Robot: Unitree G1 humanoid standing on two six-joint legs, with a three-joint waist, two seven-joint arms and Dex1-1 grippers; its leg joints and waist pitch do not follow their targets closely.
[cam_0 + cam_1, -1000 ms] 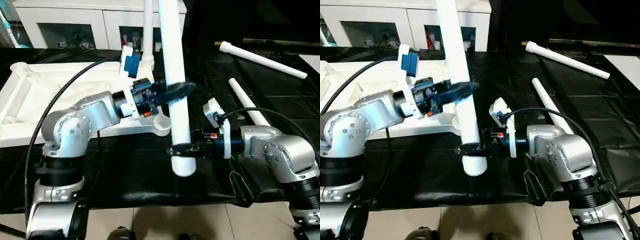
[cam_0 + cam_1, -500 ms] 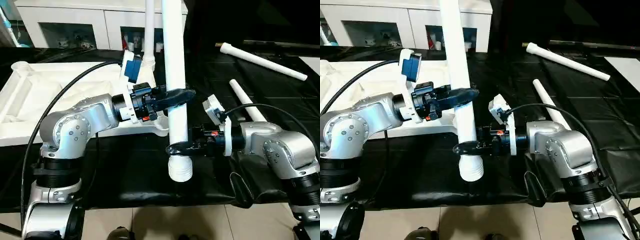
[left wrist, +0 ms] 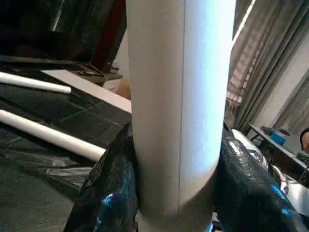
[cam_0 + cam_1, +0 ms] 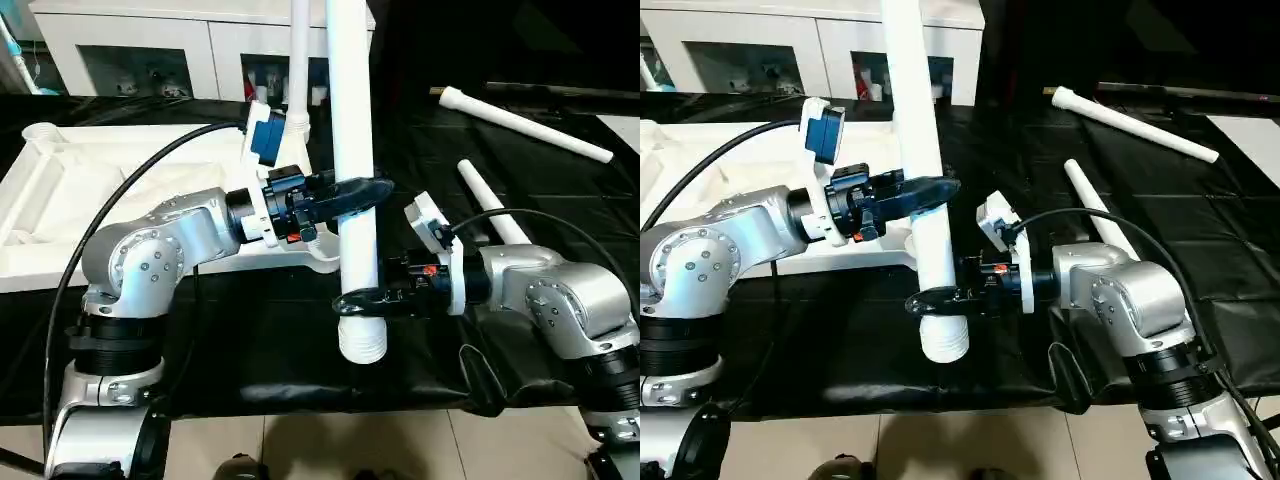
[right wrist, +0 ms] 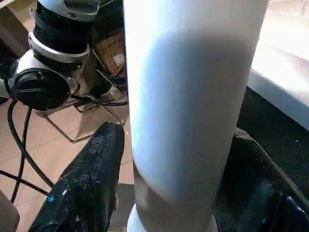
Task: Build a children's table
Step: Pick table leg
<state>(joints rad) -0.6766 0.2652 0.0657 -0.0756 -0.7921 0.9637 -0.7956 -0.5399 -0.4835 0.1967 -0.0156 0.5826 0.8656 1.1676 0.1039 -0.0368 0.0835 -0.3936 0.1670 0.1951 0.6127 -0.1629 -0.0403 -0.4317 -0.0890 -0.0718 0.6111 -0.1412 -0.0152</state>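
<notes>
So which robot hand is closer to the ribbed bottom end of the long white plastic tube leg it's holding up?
Right. The right gripper loosely surrounds the leg just above its ribbed end; the left gripper grips it higher up.

My tabletop (image 4: 250, 340) lies under a creased black sheet, its near edge meeting a floor of pale beige tiles (image 4: 300, 445). Beyond the far edge stands a low white cabinet (image 4: 150, 50) with glass-fronted doors and small items behind the glass. In my left wrist view, long grey curtains (image 3: 270, 63) hang with a bright strip of daylight between them, and a cluttered desk (image 3: 275, 140) sits below.
</notes>
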